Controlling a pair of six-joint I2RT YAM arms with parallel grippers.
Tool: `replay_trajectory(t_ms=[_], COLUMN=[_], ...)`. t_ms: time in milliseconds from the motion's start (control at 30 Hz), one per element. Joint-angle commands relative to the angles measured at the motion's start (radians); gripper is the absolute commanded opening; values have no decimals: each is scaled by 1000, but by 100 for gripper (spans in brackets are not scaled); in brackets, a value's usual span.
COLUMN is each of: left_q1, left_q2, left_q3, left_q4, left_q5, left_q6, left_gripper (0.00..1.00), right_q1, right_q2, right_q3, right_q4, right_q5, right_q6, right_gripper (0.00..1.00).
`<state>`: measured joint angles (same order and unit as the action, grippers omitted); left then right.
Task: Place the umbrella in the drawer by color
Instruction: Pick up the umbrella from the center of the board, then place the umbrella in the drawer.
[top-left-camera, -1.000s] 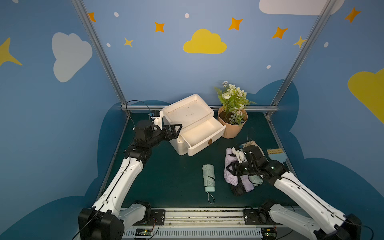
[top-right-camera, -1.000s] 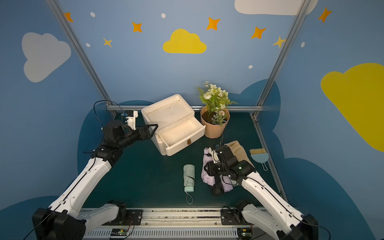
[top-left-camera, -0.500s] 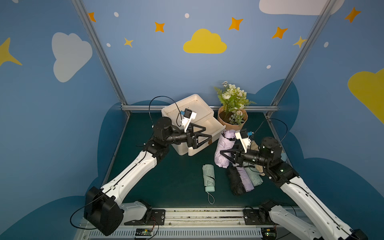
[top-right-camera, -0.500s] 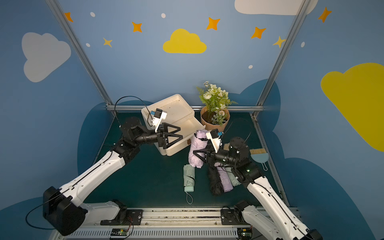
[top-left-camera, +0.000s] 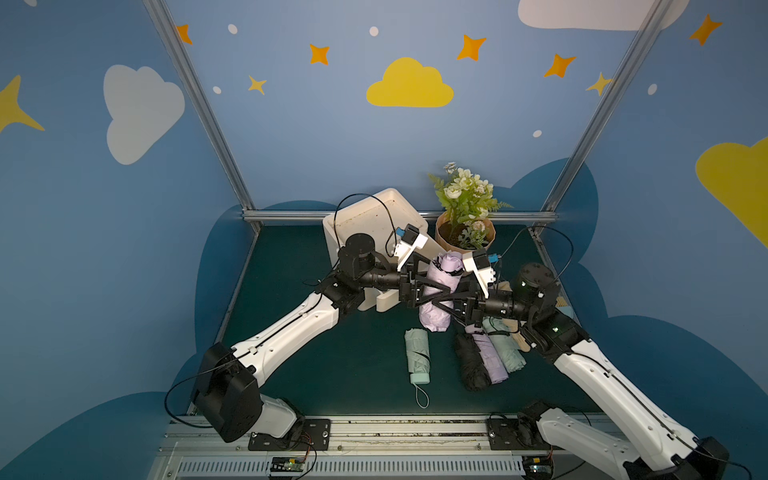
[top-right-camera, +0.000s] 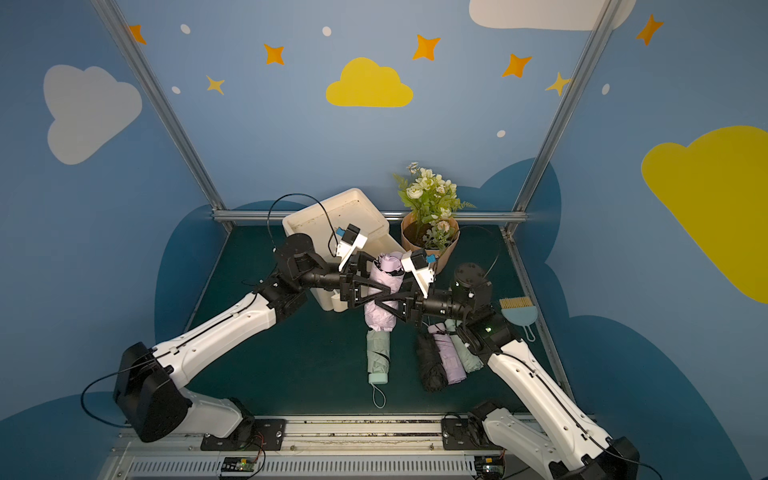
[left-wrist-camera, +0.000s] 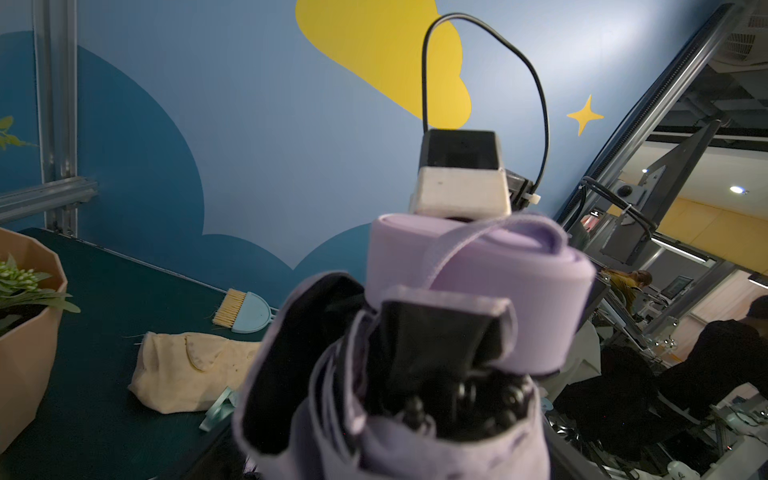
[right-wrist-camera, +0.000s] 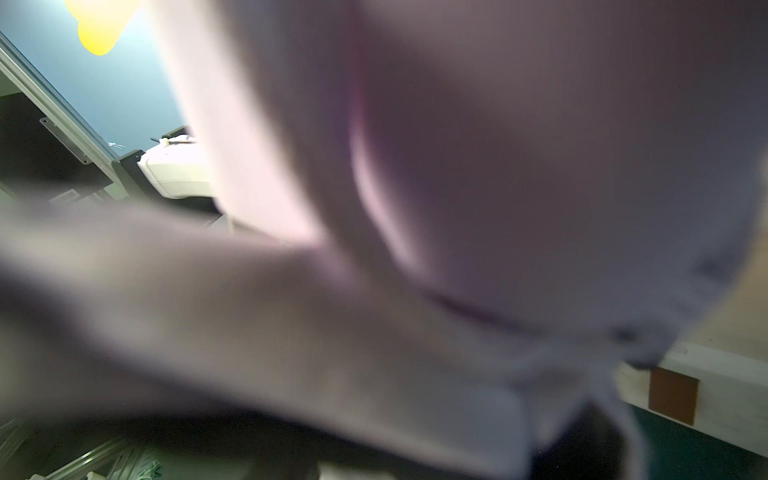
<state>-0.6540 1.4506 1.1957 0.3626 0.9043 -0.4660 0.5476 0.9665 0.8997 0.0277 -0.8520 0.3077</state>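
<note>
The lilac umbrella (top-left-camera: 436, 299) is matt woven cloth, softly creased, with a dark lining and black plastic rib tips at its open end. At its 6 o'clock, the mint umbrella (top-left-camera: 417, 353) is the same matt cloth, with a smooth plastic handle. The drawer box (top-left-camera: 361, 224) is cream matt plastic, smudged on top. The table top (top-left-camera: 324, 374) is dark green, matt and finely grained. The frame rail (top-left-camera: 291, 216) is brushed metal. The hand brush (left-wrist-camera: 245, 309) has straw-like bristles in smooth pale-blue plastic. The pouch (left-wrist-camera: 195, 370) is coarse beige cloth.

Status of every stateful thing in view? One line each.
held lilac umbrella, folded, lifted off the table, tilted
right gripper, shut on held lilac umbrella
left gripper, open, jaws straddling it
drawer, pulled out, mostly hidden
lone green umbrella, folded, lying flat
umbrella trio, folded, lying side by side
flower pot, upright
</note>
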Motion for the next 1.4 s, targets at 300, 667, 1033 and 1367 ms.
replay_trajectory(t_ms=[300,667,1033,1367], left_q1=[-19,12,5,-95], left_q2=[45,-16,180,685], left_q3=[60,96,558,1247], left_q4=[42,-225,-1005,-1455], left_q5=[21,-118,-820,-1308], left_q6=[-21,136,630,848], left_gripper=[40,13,4,3], right_q1=[6,-27,-68,-115], right_q2=[-13,-71,-202,-192], right_q3=[47,55,40,-19], right_q4=[-8,-171,-426,-470], right_q5=[57,111,660,793], right_q6=[-51,-93,-161,-64], right_gripper=[42,89,98,98])
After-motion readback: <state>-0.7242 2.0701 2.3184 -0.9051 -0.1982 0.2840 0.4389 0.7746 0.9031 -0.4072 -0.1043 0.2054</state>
